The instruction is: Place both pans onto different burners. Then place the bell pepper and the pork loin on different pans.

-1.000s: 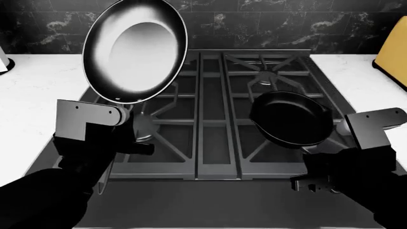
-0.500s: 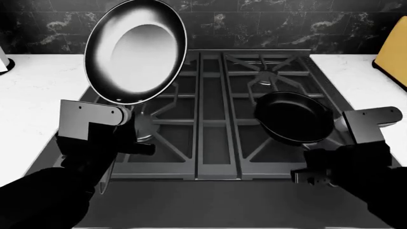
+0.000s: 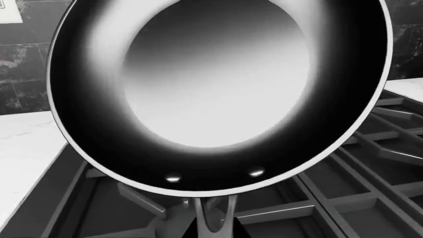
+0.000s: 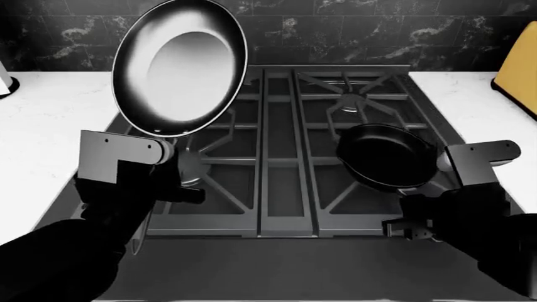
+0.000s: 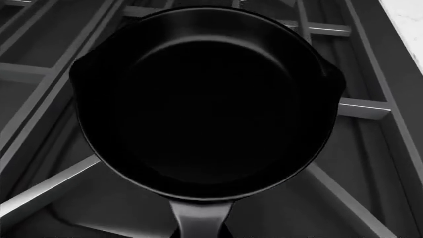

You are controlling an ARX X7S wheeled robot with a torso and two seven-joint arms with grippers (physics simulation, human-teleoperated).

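Stove grates [image 4: 277, 170], pans [image 4: 178, 66] beyond jaws

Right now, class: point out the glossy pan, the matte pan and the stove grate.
glossy pan [image 4: 180, 66], head view, inner base.
matte pan [image 4: 388, 158], head view, inner base.
stove grate [image 4: 281, 163], head view, centre bars.

Glossy wide pan [image 4: 180, 68], matte cast-iron-looking small pan [image 4: 387, 157], marble-veined backsplash [image 4: 336, 25].

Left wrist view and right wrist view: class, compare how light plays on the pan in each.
Left wrist view: the glossy pan shows a broad white glare patch across its base and two bright rivet glints. Right wrist view: the matte pan is almost uniformly black, with only faint rim shading.
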